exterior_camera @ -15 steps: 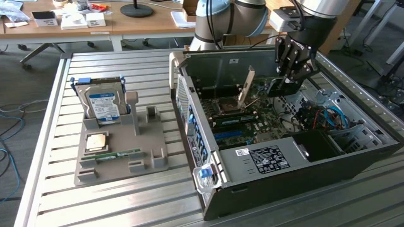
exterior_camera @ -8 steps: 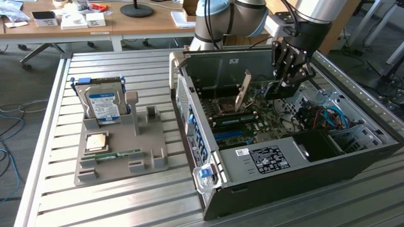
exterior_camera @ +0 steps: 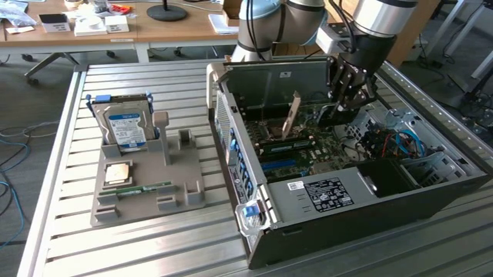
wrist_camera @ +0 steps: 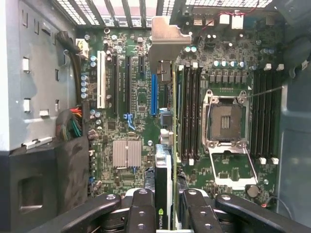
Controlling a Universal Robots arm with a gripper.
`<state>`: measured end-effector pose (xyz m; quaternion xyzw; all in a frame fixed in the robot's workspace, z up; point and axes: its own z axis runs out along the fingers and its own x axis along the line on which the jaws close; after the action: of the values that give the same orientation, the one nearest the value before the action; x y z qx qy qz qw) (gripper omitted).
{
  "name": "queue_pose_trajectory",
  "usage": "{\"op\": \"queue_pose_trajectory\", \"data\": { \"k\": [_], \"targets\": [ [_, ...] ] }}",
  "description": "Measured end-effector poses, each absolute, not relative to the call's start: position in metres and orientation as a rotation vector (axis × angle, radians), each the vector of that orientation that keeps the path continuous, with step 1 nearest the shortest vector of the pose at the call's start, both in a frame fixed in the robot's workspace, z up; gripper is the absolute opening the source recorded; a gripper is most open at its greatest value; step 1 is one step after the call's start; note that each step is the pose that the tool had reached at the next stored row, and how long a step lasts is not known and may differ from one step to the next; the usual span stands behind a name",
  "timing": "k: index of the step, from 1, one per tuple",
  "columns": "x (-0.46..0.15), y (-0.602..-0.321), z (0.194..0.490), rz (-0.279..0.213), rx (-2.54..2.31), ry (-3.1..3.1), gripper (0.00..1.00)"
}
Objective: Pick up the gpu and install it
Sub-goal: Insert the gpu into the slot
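One slatted metal desk [exterior_camera: 154, 242] carries the computer case and the tray. The open computer case [exterior_camera: 431, 196] lies on its side on it. The arm [exterior_camera: 370, 23] stands over the case with its wrist down inside. The green motherboard [wrist_camera: 141, 102] covers the floor of the case.

Just beside the case, on the exterior view's left, sits a grey holder tray [exterior_camera: 185, 199]. The tool [wrist_camera: 167, 211] is inside the case, its black fingers [wrist_camera: 141, 206] pinching the gpu [wrist_camera: 164, 179] from both faces.

The gpu is held edge-on over the motherboard within the case. Its silvery bracket [wrist_camera: 165, 43] points toward the case's slotted wall, and the card runs alongside the blue slot [wrist_camera: 153, 94]. I cannot tell whether its lower edge touches any slot.

A hard drive [exterior_camera: 127, 130] with a blue-white label stands upright in the tray, on the side away from the case. An empty processor socket [wrist_camera: 225, 121] sits on the motherboard inside the case. A narrow green RAM stick [exterior_camera: 146, 188] lies flat in the tray.
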<state>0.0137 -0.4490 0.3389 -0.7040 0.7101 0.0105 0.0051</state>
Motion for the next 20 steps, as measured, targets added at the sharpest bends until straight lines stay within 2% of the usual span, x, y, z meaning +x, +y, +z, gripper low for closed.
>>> {"op": "queue_pose_trajectory", "data": {
  "k": [20],
  "targets": [
    [-0.004, -0.449, 0.33, 0.033, -2.204, 2.224, 0.27]
  ]
}}
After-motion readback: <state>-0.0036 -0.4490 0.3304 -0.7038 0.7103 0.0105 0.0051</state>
